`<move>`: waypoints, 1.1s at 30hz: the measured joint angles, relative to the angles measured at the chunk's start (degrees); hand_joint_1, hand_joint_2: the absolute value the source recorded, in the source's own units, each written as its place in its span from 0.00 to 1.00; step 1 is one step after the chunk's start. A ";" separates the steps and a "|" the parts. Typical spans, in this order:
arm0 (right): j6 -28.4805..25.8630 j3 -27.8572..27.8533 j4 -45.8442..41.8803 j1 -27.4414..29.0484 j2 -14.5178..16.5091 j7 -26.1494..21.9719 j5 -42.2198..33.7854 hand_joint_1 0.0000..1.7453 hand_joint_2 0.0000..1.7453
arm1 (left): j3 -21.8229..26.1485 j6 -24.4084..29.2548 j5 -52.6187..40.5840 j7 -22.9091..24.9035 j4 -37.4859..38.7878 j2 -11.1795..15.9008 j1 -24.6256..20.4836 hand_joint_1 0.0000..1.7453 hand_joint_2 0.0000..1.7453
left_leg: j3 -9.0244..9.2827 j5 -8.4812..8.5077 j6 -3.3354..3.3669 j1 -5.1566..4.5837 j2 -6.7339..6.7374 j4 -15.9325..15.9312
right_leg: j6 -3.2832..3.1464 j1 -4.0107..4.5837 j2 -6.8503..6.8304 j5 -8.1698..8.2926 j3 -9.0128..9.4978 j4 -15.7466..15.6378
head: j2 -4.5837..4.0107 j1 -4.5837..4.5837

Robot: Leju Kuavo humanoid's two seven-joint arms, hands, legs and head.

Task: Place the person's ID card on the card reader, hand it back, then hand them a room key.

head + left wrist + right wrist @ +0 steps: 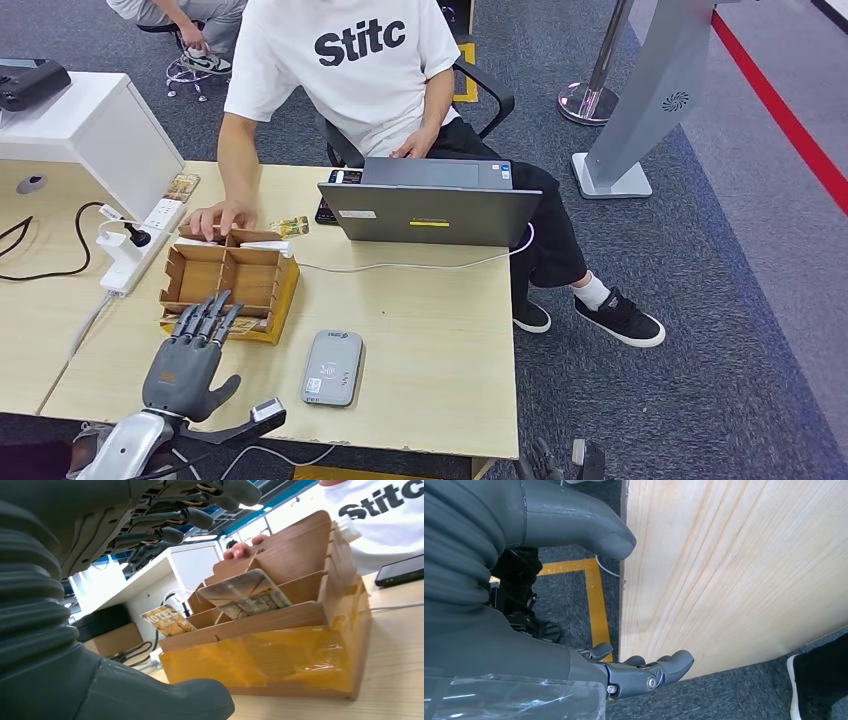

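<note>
Currently your left hand (190, 365) shows fingers (208, 318) spread apart, holding nothing, their tips over the near edge of the cardboard organizer (232, 283) on the bench (430, 340). Room key cards (245, 594) stand in its compartments. Card reader (332, 367): grey, flat on the bench, just right of your left hand. Person's hand (216, 220): resting at the organizer's far edge. Laptop (430, 203): beyond. Your right hand (574, 605): low beside the bench edge, fingers loosely apart, holding nothing.

Laptop (430, 205) right of organizer
</note>
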 joint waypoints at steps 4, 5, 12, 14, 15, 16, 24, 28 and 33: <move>0.01 0.00 0.00 0.00 0.00 0.01 0.24 0.00 1.00 | 1.44 0.48 0.46 -0.22 0.67 -0.03 0.03 0.00 1.00 | -0.01 0.00 0.00 0.00 0.00 0.00 | 0.00 0.00 0.00 0.00 0.00 0.00 | 0.00 0.00; 0.01 0.00 0.00 0.00 0.00 0.01 0.29 0.00 1.00 | 1.87 0.86 0.69 -0.49 0.97 -0.03 0.01 0.00 1.00 | 0.00 0.00 0.00 0.00 0.00 0.00 | 0.00 0.00 0.00 0.00 0.00 0.00 | 0.00 0.00; 0.00 0.10 0.00 -0.03 0.00 0.42 1.01 0.00 1.00 | 5.77 4.99 -0.72 -3.16 4.79 -0.42 -1.26 0.00 1.00 | 0.00 0.00 0.00 0.00 -0.01 0.01 | 0.00 0.00 -0.01 0.00 0.00 0.00 | 0.00 0.00; 0.02 0.31 0.00 -0.08 0.01 0.75 1.34 0.00 1.00 | 6.22 5.51 -1.72 -3.51 6.45 -0.33 -2.36 0.00 1.00 | 0.00 0.01 0.00 0.01 -0.03 0.00 | 0.00 0.00 -0.03 0.00 0.00 0.00 | 0.00 0.00; 0.03 0.46 0.00 -0.11 0.01 0.90 1.44 0.00 1.00 | 6.35 5.72 -2.06 -3.63 7.34 -0.20 -2.97 0.00 1.00 | 0.00 0.01 0.00 0.01 -0.03 0.00 | 0.00 0.00 -0.03 0.00 0.00 0.00 | 0.00 -0.01; 0.05 0.59 0.00 -0.13 0.02 0.99 1.48 0.00 1.00 | 6.42 5.93 -2.30 -3.72 8.20 -0.09 -3.58 0.00 1.00 | 0.00 0.01 0.00 0.01 -0.02 0.00 | 0.00 0.00 -0.03 0.00 0.01 0.01 | 0.00 -0.01; 0.10 1.01 0.00 -0.29 0.30 1.03 1.61 0.00 1.00 | 6.45 7.67 -3.02 -4.09 11.01 -0.14 -5.94 0.00 1.00 | 0.00 0.01 0.00 0.00 -0.02 0.01 | 0.00 0.00 -0.01 0.01 0.00 0.00 | 0.00 0.00; 0.24 1.01 0.00 -0.30 0.43 1.01 1.60 0.00 1.00 | 6.44 8.72 -2.08 -5.24 11.12 -0.37 -5.88 0.00 1.00 | -0.01 0.01 0.00 0.00 -0.02 0.01 | 0.00 0.00 -0.01 0.00 0.00 0.00 | 0.00 0.00; 0.51 1.01 0.00 -0.30 0.48 0.99 1.52 0.00 1.00 | 6.29 9.22 0.30 -7.06 10.92 -0.79 -5.44 0.00 1.00 | 0.00 0.01 0.00 0.00 -0.01 0.01 | 0.00 0.00 -0.01 0.00 -0.01 0.00 | 0.00 0.00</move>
